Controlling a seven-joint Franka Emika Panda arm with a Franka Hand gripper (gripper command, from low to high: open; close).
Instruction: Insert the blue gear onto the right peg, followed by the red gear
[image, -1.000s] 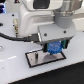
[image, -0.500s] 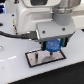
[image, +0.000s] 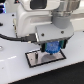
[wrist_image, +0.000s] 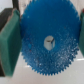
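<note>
Lowered, fingers (image: 51, 51) hold blue gear (image: 51, 47) above light, black-edged base plate (image: 34, 59).

White table (image: 15, 70), light, black-edged rectangular plate (image: 36, 60) lying on it, possibly the peg base

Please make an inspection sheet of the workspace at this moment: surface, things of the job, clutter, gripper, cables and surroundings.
Surface: white table carrying a light, black-edged base plate.
Job's things: blue gear held between the fingers, above the base plate; a peg shows through its centre hole in the wrist view. Red gear: nothing seen.
Clutter: nothing seen.
Grippers: gripper shut on the blue gear, green pads at both sides of its rim.
Cables: black cable running to the arm from the exterior view's left.
Surroundings: light background behind the arm; no detail visible.
</note>
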